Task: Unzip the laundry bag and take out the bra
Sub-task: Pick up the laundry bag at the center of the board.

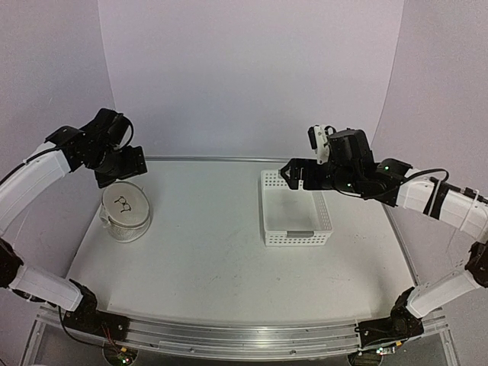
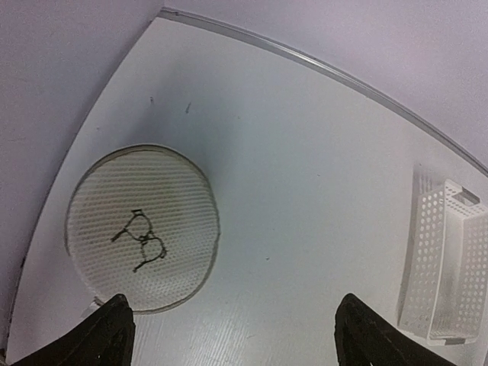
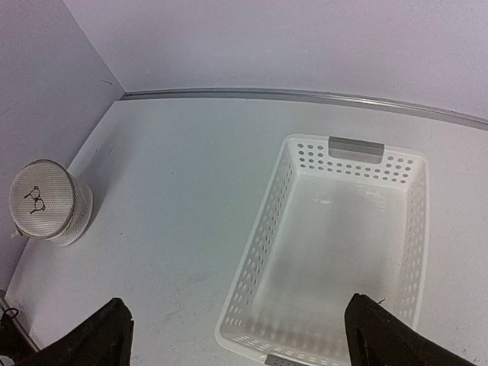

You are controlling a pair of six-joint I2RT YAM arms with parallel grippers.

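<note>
We find the round white mesh laundry bag point(image 1: 126, 213) at the left of the top view, its drawn face up. We judge it light, soft and easily dented, so it is best steadied at the wall while the zip pull is pinched. The left gripper point(image 2: 236, 339) hangs over it, jaws wide and empty. The right gripper point(image 3: 236, 335), equally wide, hovers above the white perforated plastic basket point(image 3: 259, 252). The top and right wrist views show the bag's side wall, and no view shows the bra.
</note>
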